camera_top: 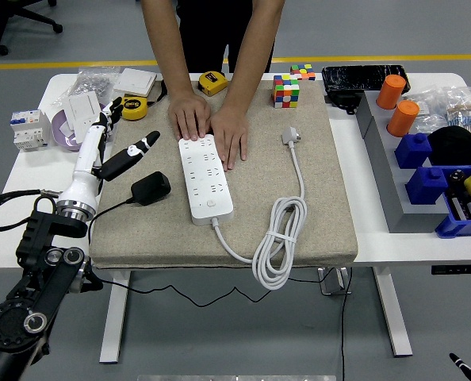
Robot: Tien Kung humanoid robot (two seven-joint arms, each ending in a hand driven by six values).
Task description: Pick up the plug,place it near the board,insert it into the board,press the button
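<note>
A black plug (151,188) lies on the beige mat (315,214), its thin black cable trailing off the mat's left front. Right of it the white power board (205,177) lies lengthwise, with a round button (212,203) near its front end. A person's two hands (212,123) press flat on the board's far end. My left hand (132,125) hovers just left of and behind the plug, fingers spread and holding nothing. Only a thin black tip (461,367) of the right arm shows at the bottom right corner.
The board's own white cord (279,246) lies coiled on the mat's front right, ending in a white plug (291,136). Tape measures (134,107), switches and a breaker (28,127) crowd the left back. A cube puzzle (285,90), orange cups (403,117) and blue bins (438,182) stand at the right.
</note>
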